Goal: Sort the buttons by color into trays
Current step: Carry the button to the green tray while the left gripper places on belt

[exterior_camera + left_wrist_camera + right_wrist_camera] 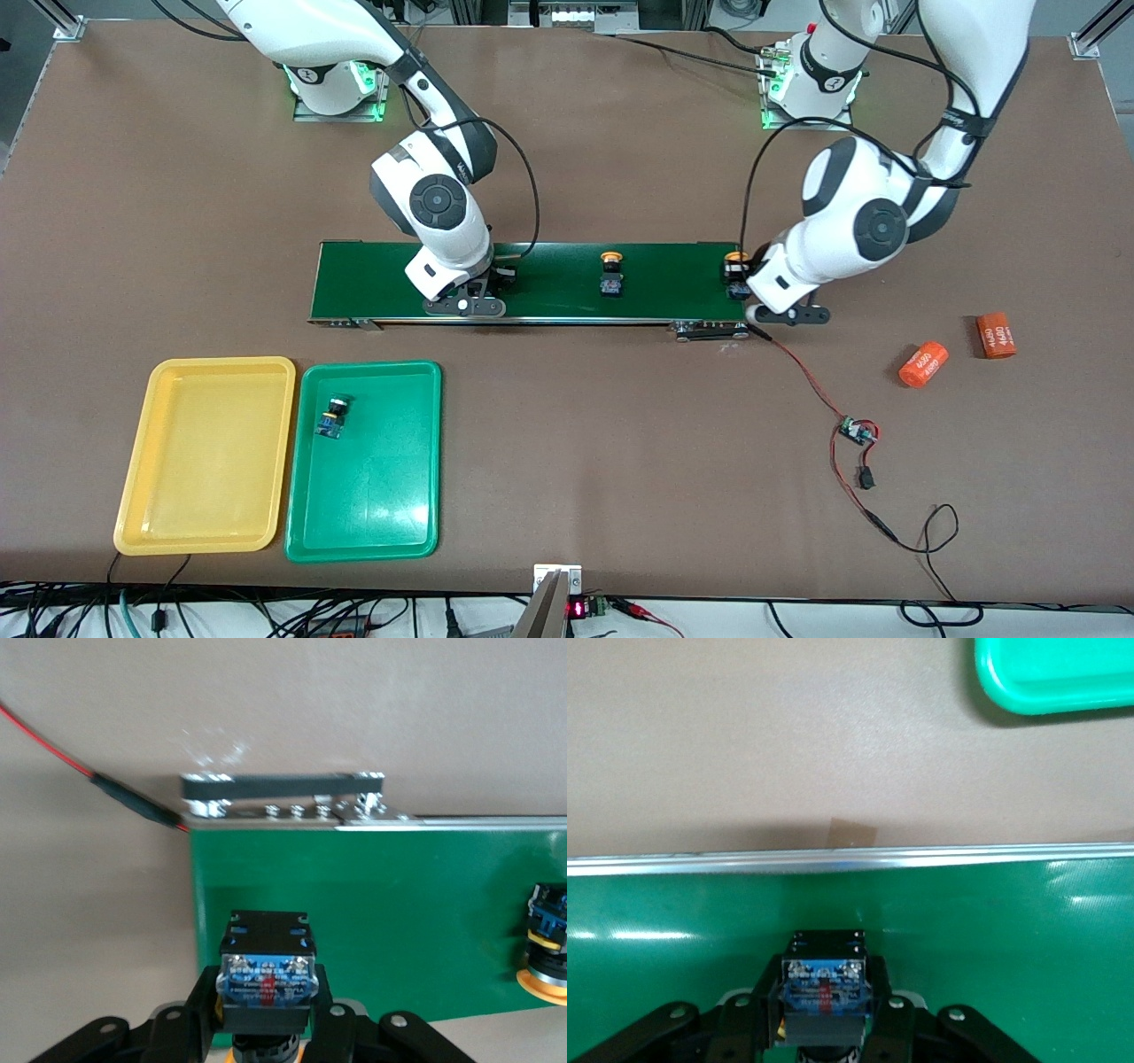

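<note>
Buttons first. Front view: you're seeing one green-capped button (333,416) lying in the green tray (372,532), w/ the yellow tray (142,523) touching it, nearer the right arm's end. A yellow-capped button (610,273) is sitting mid conveyor belt (372,283). Right gripper (469,297) is sitting low on the belt, left gripper (753,297) at the belt's left-arm end beside an orange cap (734,259).

Left wrist view: fingers (330,1036) are clamping a black button switch (266,979); jaws narrow.

Right wrist view: fingers (890,1019) are pinching another button switch (824,988) over the belt; cap colour can't tell.
</note>
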`<state>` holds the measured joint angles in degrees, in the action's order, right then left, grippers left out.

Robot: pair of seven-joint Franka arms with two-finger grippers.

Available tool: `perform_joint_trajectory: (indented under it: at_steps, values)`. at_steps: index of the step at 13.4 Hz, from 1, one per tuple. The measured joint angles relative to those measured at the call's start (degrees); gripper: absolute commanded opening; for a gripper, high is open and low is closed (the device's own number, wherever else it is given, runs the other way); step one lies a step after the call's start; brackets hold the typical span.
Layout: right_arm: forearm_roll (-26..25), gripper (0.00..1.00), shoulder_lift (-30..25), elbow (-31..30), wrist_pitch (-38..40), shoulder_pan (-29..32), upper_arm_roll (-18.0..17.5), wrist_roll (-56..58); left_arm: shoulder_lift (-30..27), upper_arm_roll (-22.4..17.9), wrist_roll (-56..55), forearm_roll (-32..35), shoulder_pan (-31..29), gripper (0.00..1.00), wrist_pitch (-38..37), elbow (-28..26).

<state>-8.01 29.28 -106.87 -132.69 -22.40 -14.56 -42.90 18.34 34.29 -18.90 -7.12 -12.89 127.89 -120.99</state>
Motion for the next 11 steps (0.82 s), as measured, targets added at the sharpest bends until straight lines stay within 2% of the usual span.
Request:
perform_joint_trajectory:
  at_steps: [2,5,8,9,10,11]
  values:
    - [-0.07,0.17,-0.01,2.08,1.16,0.65,0.55,0.30,1.31,-0.30,-0.18,0.00,1.40,0.00,1.74,-0.02]
    - [-0.10,0.17,-0.14,10.26,9.13,2.10,0.91,2.89,3.67,-1.31,0.17,0.50,3.32,0.00,4.17,-0.04]
    - [-0.10,0.17,0.16,16.77,11.18,5.09,1.27,6.17,4.15,-1.83,0.25,4.33,4.72,0.01,4.56,-0.02]
    - [-0.10,0.17,1.12,18.58,11.14,6.38,1.65,7.85,4.15,-1.86,0.25,4.86,4.86,0.14,4.56,-0.01]
    - [-0.10,0.17,2.65,20.53,10.77,7.37,2.77,9.66,4.15,-1.92,0.25,5.00,4.92,0.70,4.56,-0.01]
    - [-0.10,0.17,4.62,22.39,9.71,8.18,4.25,11.64,4.15,-1.99,0.25,5.03,4.94,1.00,4.56,-0.03]
